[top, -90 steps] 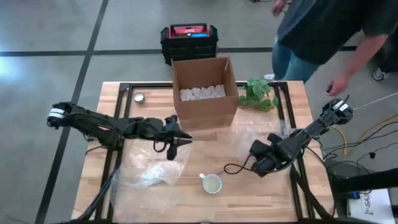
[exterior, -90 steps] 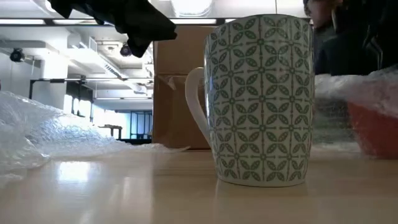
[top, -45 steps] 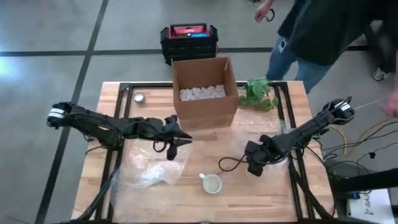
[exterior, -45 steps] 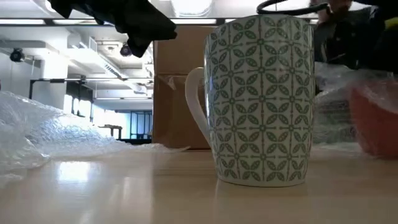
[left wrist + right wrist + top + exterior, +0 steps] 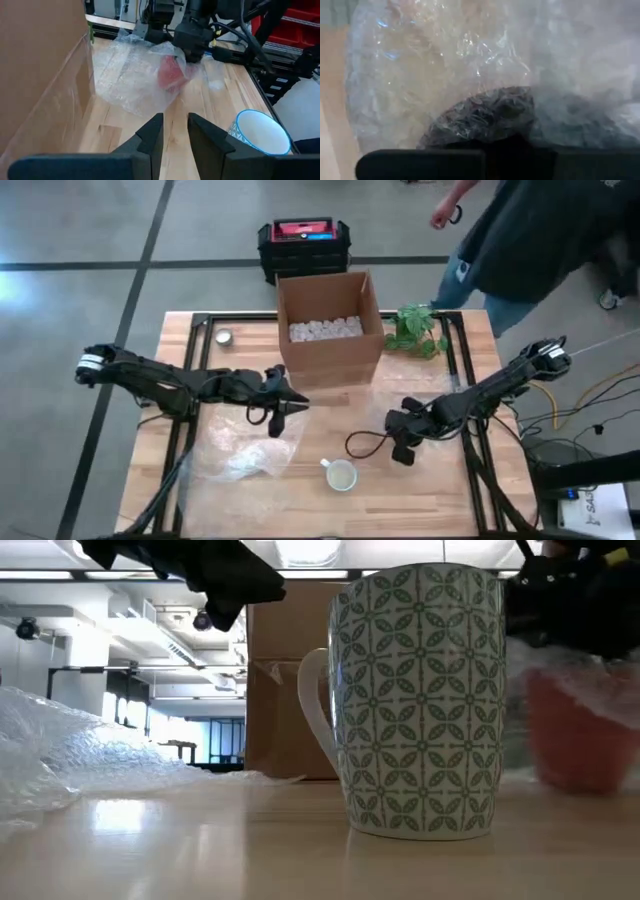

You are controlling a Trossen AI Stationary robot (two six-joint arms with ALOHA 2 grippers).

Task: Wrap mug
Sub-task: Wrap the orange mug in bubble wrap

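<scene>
A white mug with a green leaf pattern (image 5: 341,475) (image 5: 420,700) (image 5: 262,131) stands upright on the table near its front edge, and no gripper touches it. Right of it lies a red thing (image 5: 170,75) (image 5: 575,740) bundled in clear bubble wrap (image 5: 135,75). My right gripper (image 5: 398,430) (image 5: 192,42) sits on top of that bundle. My left gripper (image 5: 290,408) (image 5: 174,125) hovers left of the cardboard box's front, its fingers a narrow gap apart with nothing between them. A second crumpled sheet of bubble wrap (image 5: 240,460) lies at the front left. My right gripper comes down at the bubble wrap's gathered top (image 5: 186,54), above the red thing, slanting from the table's right. The wrap fills the right wrist view and hides the fingers, so the kind of hold cannot be told. The bundle rests on the table.
An open cardboard box (image 5: 328,325) with white filling stands at the back centre, with a green plant (image 5: 415,330) to its right and a small tin (image 5: 224,337) to its left. A black crate (image 5: 303,245) sits beyond the table. A person (image 5: 540,230) stands by the far right corner.
My right gripper has gone toward the table's left edge, and the wrapped red thing has slid along the table with it, nearer to the patterned mug. The person behind the table is still there.
</scene>
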